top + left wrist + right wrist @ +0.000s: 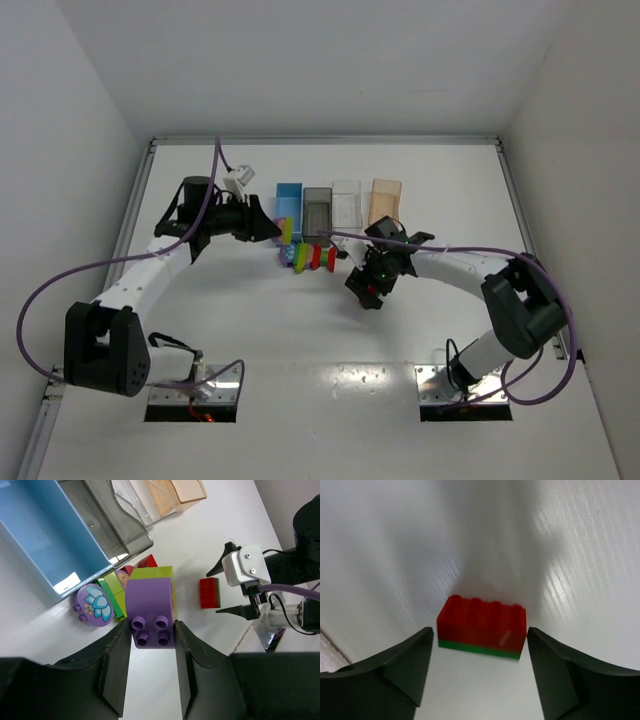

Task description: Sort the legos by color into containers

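White tabletop (300,330) under your two arms: your left gripper (152,635) is clamped on a purple lego (150,602), which is joined to a lime-yellow brick (157,573), both held up above the pile just before the blue bin (45,545). Your right gripper (480,640) stands spread wide, its fingers (405,665) flanking, without touching, a red-on-green stack (482,625) lying on the table. Beside the blue bin line up the grey bin (110,520), clear bin (132,500) and orange bin (177,490).

Blue bin (45,545), grey bin (120,530), clear bin (132,502), orange bin (175,492): each cut off by the left wrist view's top edge. Lime brick (152,573): lower part hidden behind the purple brick (149,600). Red-over-green brick (481,625): edges blurred in the right wrist view; lego cluster (310,257) in the top view too small to count.
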You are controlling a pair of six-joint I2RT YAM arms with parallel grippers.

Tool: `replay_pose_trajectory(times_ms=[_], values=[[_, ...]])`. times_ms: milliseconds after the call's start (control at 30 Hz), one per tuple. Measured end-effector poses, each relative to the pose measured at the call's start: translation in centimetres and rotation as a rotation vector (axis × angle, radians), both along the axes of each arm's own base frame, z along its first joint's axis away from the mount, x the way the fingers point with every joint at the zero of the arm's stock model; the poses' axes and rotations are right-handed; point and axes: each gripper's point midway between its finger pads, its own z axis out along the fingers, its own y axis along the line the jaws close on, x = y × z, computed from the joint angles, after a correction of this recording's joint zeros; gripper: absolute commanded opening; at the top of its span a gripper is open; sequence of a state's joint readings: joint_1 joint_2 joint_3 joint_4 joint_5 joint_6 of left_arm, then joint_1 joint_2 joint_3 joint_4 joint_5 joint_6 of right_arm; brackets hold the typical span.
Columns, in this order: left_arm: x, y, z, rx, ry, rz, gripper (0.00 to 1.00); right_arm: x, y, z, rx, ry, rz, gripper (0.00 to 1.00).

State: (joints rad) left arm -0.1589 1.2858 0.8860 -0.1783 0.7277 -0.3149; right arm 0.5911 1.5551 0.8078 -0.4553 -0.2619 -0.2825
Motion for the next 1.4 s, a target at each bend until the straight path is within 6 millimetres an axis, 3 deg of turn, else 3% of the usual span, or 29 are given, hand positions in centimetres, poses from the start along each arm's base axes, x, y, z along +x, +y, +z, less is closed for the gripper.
replay_pose_trajectory(times_ms=[233,367,433,700,800,1067,1400], values=[[-0.8,0.2,-0.1,0.006,-0.006,0.0,0.0,-0.6,-0.1,0.4,0.007,0.021,-0.015,0.86],[-1.1,0.2,0.5,0.001,-0.027,-0.007,0.0,-0.8,0.6,2.3,0.058,0.031,-0.006,0.86],[-1.6,-0.1,0.9,-0.013,-0.037,-0.032,0.0,-0.3,1.7,4.4,0.129,0.009,0.004,0.86],[-4.5,-2.2,2.8,-0.131,-0.047,-0.223,0.0,1.4,9.0,17.1,0.6,0.008,0.111,0.84],[-5.2,-2.7,3.5,-0.169,-0.047,-0.268,0.0,1.4,11.0,19.3,0.717,0.079,0.143,0.84],[-6.8,-4.0,5.9,-0.272,-0.049,-0.378,0.0,1.3,13.0,19.4,0.872,0.303,0.128,0.81],[-7.7,-4.6,7.5,-0.325,-0.056,-0.438,0.0,1.6,13.6,20.4,0.931,0.339,0.155,0.81]])
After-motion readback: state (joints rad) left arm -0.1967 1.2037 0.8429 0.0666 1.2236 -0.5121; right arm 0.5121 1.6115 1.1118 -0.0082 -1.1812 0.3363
